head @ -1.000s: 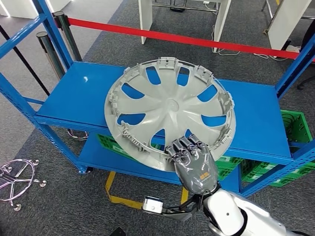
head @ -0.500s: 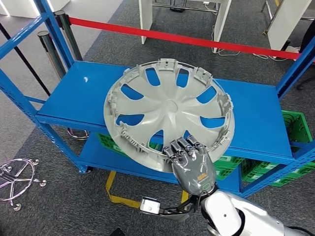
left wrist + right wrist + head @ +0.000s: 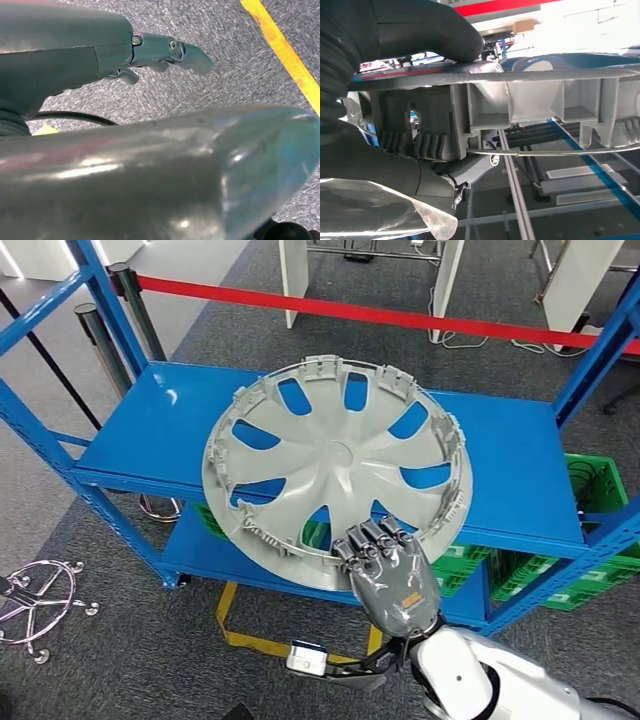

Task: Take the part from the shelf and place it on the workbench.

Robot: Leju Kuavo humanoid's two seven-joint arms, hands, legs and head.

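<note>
- Grey fingers of our right hand (image 3: 391, 578) are curled over the near rim of the part (image 3: 337, 468), with the thumb (image 3: 429, 27) on one face and the rest of the hand under the other in the right wrist view, so we're clamped onto the edge like a pinch grip. That looks like the only sensible hold, since a wheel cover this wide gives a single hand nothing else to wrap around.
- Our left hand (image 3: 166, 50) hangs down by the carpet holding nothing, its fingers stretched out straight and loose (basically just along for the ride).
- The part is a big grey plastic hubcap, inner side up with all its clips and ribs showing. It sits tilted, near edge hanging out past the front lip of the shelf (image 3: 513, 455) where we grip it. We can't tell for sure whether the far edge touches the blue deck or is just off it.
- We'd guess the tilt is there because we're holding one edge only, so the weight droops away from the hand. Grip could slip if we swing too fast.
- Below sit green crates (image 3: 596, 490) on the lower level, and a red barrier tape (image 3: 362, 312) runs behind the rack.
- Task-wise we reckon we're at the pull-off stage, workbench placement not yet done.
</note>
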